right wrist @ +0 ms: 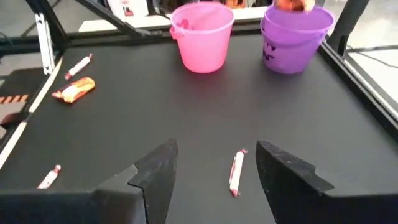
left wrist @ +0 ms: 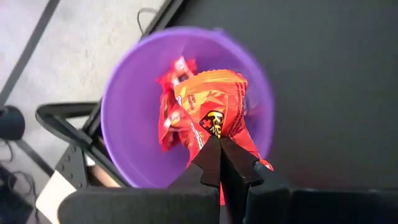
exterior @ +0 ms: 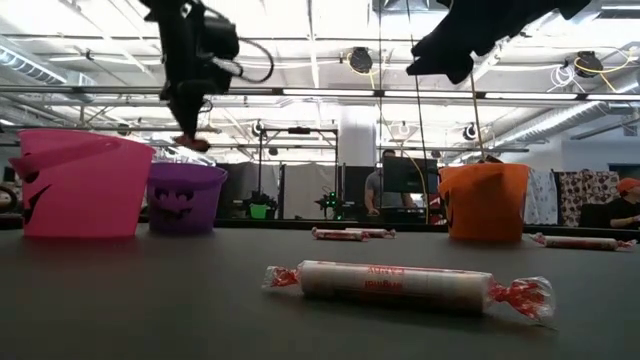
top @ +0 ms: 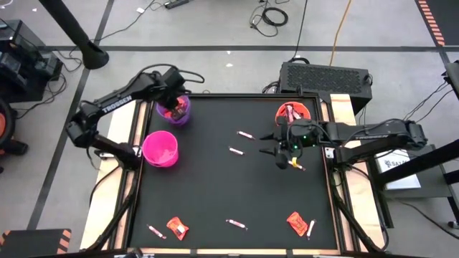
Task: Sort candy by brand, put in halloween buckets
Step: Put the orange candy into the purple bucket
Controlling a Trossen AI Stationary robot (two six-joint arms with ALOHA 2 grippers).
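Observation:
My left gripper hangs over the purple bucket at the table's far left, shut on a shiny orange-red candy packet. More red packets lie in that bucket. The pink bucket stands just nearer, and the orange bucket at the far right holds some candy. My right gripper is open above the table near the orange bucket, with a pinkish stick candy lying on the table below the gap between its fingers. My left gripper pinches one end of the orange-red packet between its two shut fingers. The fingers come from above, pointing steeply down. The packet hangs below them, lifted clear, over the purple bucket's open mouth.
Stick candies lie scattered on the black table. Two red packets lie near the front edge. A raised frame borders the table.

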